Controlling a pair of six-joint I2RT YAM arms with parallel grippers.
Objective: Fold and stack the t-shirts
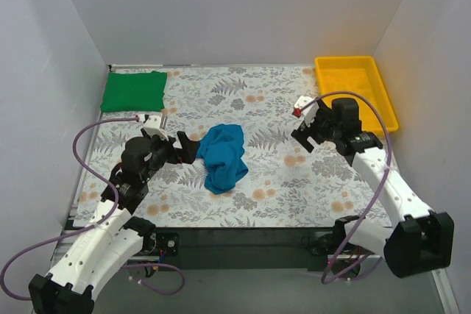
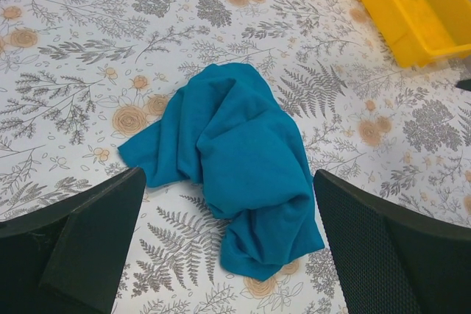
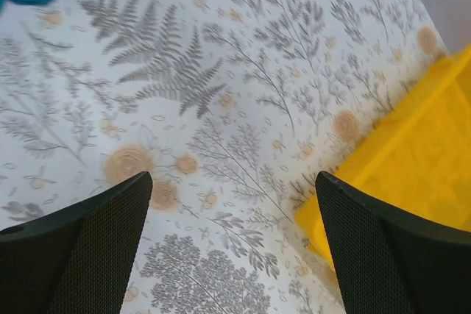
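Both gaping, left claw (image 1: pixel 190 150), right claw (image 1: pixel 305 131), teal t-shirt (image 1: pixel 224 156) crumpled, green t-shirt (image 1: pixel 134 90), seemingly folded, overhead only.

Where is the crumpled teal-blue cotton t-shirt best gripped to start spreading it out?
Pinch the flat flap jutting from the teal-blue cotton t-shirt, coming in low from the open left gripper side. The flap lies thin and free at the edge, while the middle is bunched in thick folds.
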